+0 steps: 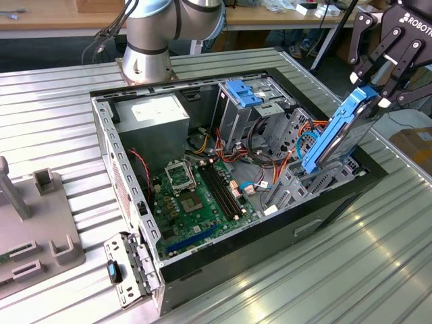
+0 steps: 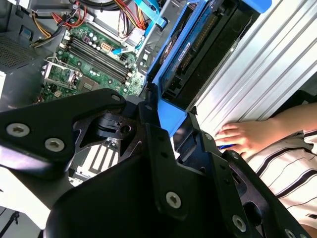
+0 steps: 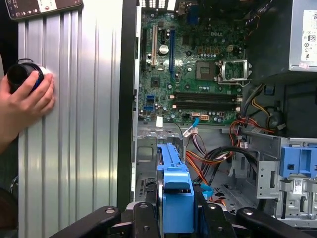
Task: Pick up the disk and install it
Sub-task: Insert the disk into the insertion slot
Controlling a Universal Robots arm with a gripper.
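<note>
Pick-up is done: your gripper [image 1: 375, 94] has its fingers pinched on the top end of the disk [image 1: 335, 135], w/ the blue carrier frame clamped between them in both wrist views. The disk is off the table, tilted, its lower end dipping into the open PC case [image 1: 101, 135] on the exterior view's right side, just over the grey drive bay [image 1: 297, 183]. Can't tell whether it touches the bay rails. Install isn't done yet; the disk stands well proud of the case rim and isn't seated, so I'd call it approx halfway.

What's in the case, FYI:
- mobo [image 1: 196, 196] flat on the floor, w/ RAM slots & an empty CPU socket
- PSU [image 1: 152, 115] in the far corner
- metal drive cage w/ a lighter blue latch piece [image 1: 244, 91] on top
- orange, red & blue cables [image 1: 270, 145] bundled between cage and bay, near the disk's lower end

Outside the case, a person's hand [image 3: 25, 99] rests on the ribbed table [image 3: 84, 124], holding a small dark round object, well apart from the disk.
</note>
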